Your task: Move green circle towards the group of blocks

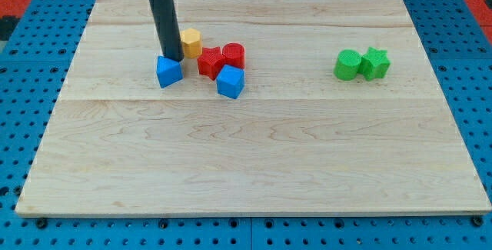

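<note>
The green circle (347, 65) lies on the wooden board at the view's right, touching a green star (375, 63) on its right side. The group of blocks lies at the upper left: a yellow hexagon (191, 42), a red star (210, 62), a red cylinder (234, 55), a blue cube (230, 81) and a blue triangular block (168, 71). My tip (172, 58) stands at the top edge of the blue triangular block, just left of the yellow hexagon, far to the left of the green circle.
The wooden board (254, 165) rests on a blue pegboard table (15, 127). The rod comes down from the arm at the view's top left.
</note>
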{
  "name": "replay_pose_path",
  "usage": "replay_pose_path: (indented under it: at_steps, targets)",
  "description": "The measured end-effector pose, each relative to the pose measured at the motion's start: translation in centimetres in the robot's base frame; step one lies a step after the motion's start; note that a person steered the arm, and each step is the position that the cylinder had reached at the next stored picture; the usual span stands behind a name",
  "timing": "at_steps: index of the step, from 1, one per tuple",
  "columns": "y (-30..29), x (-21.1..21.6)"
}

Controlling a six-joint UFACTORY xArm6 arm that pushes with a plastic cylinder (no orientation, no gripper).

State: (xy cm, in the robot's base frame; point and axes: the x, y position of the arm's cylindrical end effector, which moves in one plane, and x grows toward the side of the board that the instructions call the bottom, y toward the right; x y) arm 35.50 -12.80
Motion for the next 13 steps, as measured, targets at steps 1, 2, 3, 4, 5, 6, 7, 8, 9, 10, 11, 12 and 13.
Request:
replay_pose_path:
  at_steps: [1,2,3,4,5,6,7,8,9,10,11,12,13]
  targets:
    - [-1.9,-0.1]
    - [-2.0,0.4]
    - [-0.4,1.0]
    - [-0.4,-3.4]
    - [-2.2,-7.2]
    - [4.1,-10.5]
    - [17.7,-10.5]
    - [31.0,-7.1]
    - [34.6,0.0]
    - [35.5,1.2]
    - [30.9,4.0]
    - [24.2,4.5]
    - [24.9,3.9]
